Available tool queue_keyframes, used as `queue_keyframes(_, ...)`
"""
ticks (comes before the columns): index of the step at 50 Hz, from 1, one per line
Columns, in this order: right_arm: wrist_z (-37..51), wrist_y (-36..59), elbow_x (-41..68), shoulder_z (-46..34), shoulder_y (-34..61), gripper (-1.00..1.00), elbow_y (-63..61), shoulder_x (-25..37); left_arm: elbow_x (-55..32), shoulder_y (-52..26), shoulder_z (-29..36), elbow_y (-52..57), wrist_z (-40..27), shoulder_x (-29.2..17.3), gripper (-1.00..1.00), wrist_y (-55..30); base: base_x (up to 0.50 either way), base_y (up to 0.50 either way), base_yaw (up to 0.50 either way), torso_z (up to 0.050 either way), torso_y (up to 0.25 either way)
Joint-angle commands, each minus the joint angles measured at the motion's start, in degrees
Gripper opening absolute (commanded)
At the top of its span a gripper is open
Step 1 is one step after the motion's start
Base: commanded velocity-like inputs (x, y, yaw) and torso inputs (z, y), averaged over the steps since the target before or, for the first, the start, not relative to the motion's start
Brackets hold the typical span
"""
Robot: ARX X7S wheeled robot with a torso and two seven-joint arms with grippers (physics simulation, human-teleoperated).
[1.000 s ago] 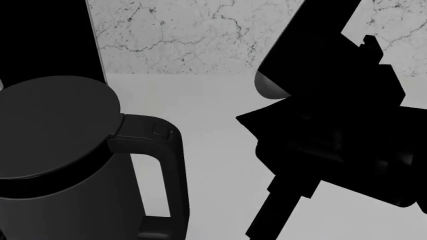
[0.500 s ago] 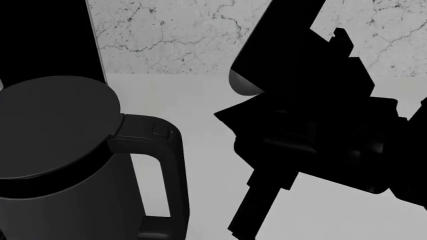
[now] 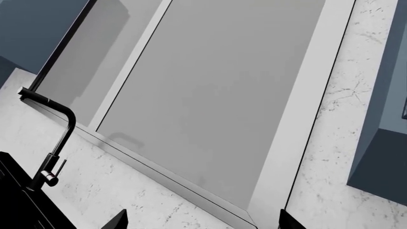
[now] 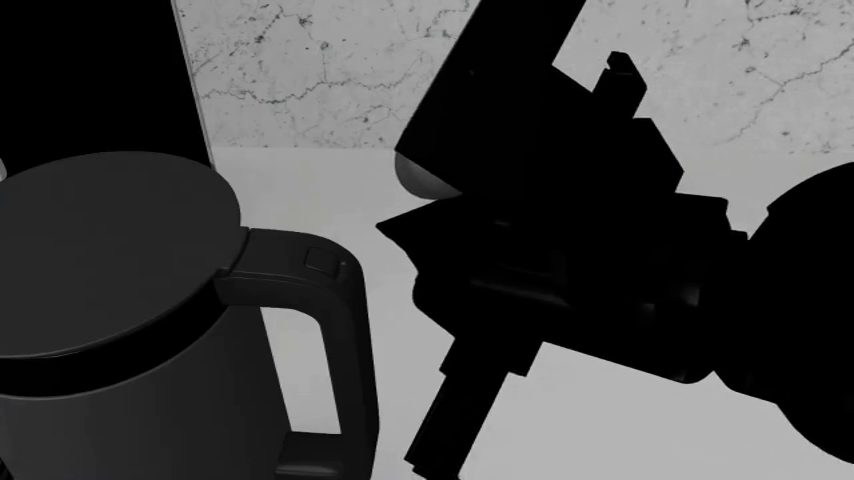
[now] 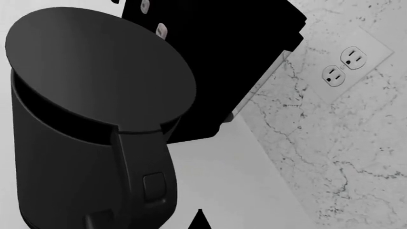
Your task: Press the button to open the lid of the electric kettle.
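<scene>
The electric kettle stands at the left of the head view, a dark grey cylinder with a black loop handle. Its lid lies flat and closed. The button sits in the top of the handle. My right gripper hangs as a black silhouette right of the handle, apart from it, tips pointing left. In the right wrist view the kettle, lid and button show, and my right gripper shows as one joined tip, shut and empty. My left gripper is open and empty.
A boxy black appliance stands behind the kettle and also shows in the right wrist view. A wall outlet is on the marble backsplash. The left wrist view shows a window, a black faucet and a marble wall.
My right arm has moved left, closer to the kettle's handle. The kettle and its closed lid have not moved.
</scene>
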Motion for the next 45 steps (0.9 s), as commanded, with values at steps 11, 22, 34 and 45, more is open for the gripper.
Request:
queue_keyframes(11,-1.96,0.14,-1.33,-0.92,-0.41,-1.00,0.10,-3.22,3.77,0.13,-0.96,-1.79,-1.76,1.89,1.00,-1.11,0.00,0.00,0.00,0.000,0.000)
queue_keyframes(22,-2.48,-0.68,-2.30,-2.04,-0.12,-1.00,0.88,-3.70,2.81,-0.18,-1.08,-1.60,-2.52,1.39,1.00,-1.70,0.00,0.00,0.00,0.000,0.000)
queue_keyframes(34,-3.86,-2.75,-4.61,-4.13,-0.17,-1.00,2.18,-4.87,2.59,0.00,-0.79,-1.79,-2.87,1.04,1.00,-1.18,0.00,0.00,0.00,0.000,0.000)
queue_keyframes(45,-4.41,-3.97,-4.90,-4.83,-0.57,-1.00,2.30,-5.53,2.40,0.45,-0.59,-1.87,-3.17,0.88,1.00,-0.73,0.00,0.00,0.00,0.000,0.000)
